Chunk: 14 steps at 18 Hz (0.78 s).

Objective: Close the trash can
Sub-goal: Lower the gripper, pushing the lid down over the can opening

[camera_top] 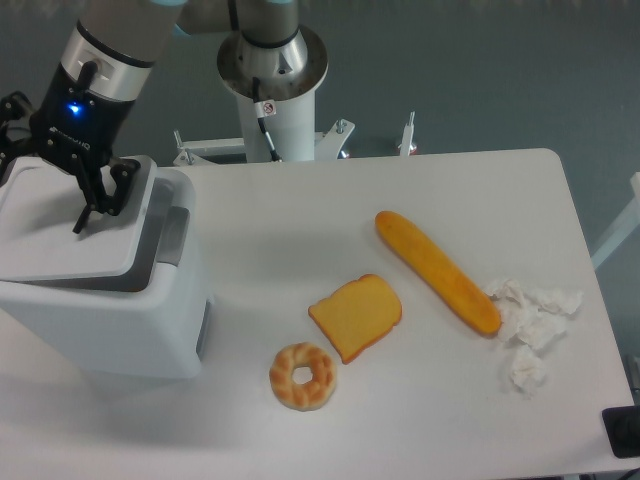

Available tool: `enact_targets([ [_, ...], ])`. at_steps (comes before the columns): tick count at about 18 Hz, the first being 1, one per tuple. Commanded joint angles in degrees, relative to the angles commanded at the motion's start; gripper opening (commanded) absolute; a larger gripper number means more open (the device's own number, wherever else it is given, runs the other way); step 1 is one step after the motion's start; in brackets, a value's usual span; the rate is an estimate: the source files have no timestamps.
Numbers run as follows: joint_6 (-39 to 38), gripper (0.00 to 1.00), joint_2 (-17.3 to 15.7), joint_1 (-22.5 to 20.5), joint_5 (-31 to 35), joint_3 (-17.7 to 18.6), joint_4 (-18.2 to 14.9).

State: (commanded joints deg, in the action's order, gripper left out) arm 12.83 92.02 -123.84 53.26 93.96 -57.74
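Closing step: gripper (97,203), fingers wide open and holding nothing, presses trash can (110,310) lid (60,235); lid nearly flat; next push down to seat.

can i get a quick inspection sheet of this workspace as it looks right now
surface: white table, rounded corners, no spills seen
job's things: white trash can at the left edge; lid lowered nearly flat, a thin gap shows under its front edge
clutter: baguette, toast slice, ring pastry, crumpled tissue touching the baguette's near end
claw: claw on the lid top, fingers apart, holding nothing
cables: thin lead on the arm's base post
surroundings: grey floor, a dark object at the bottom right corner
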Motion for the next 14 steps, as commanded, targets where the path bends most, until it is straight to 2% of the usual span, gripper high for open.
enact_targets([
  [14,2.29,1.00,-0.97,-1.76,0.18,1.41,-0.26],
])
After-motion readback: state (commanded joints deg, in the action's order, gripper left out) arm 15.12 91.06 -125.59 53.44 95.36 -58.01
